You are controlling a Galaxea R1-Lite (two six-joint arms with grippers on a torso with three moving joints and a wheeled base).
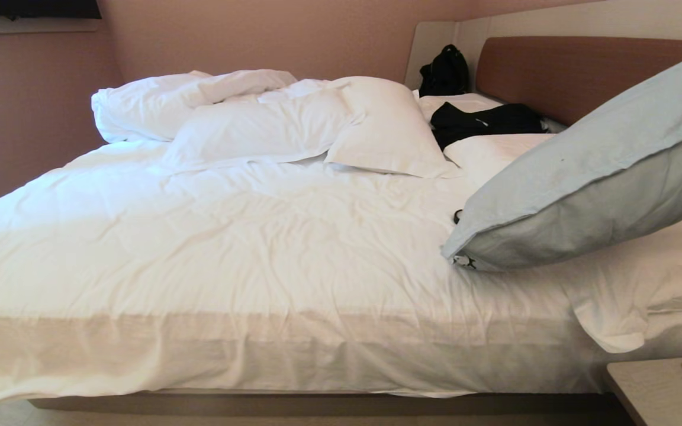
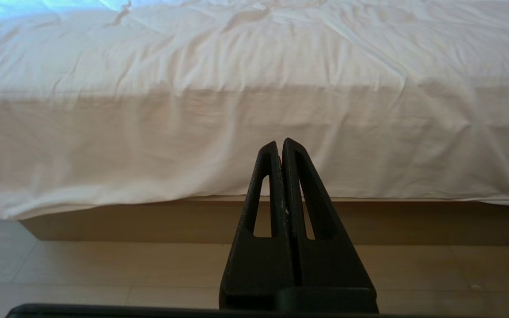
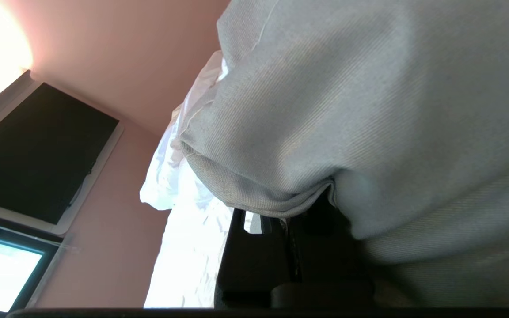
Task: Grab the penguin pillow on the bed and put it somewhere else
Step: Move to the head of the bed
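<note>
The penguin pillow (image 1: pixel 601 171) hangs tilted over the right side of the bed (image 1: pixel 228 236), plain pale blue-grey face up. Its low corner, where a bit of black-and-white print shows, touches the sheet. In the right wrist view the pillow (image 3: pixel 369 110) fills most of the picture, and my right gripper (image 3: pixel 287 212) is shut on a fold of its edge. That gripper is outside the head view. My left gripper (image 2: pixel 279 143) is shut and empty, held low and pointing at the bed's side (image 2: pixel 192 132).
White pillows (image 1: pixel 258 127) (image 1: pixel 385 127) lie at the back of the bed. A black bag (image 1: pixel 444 71) and a black garment (image 1: pixel 483 121) lie by the brown headboard (image 1: pixel 560 71). A pale nightstand (image 1: pixel 655 387) stands at the near right. A dark screen (image 3: pixel 33 154) hangs on the pink wall.
</note>
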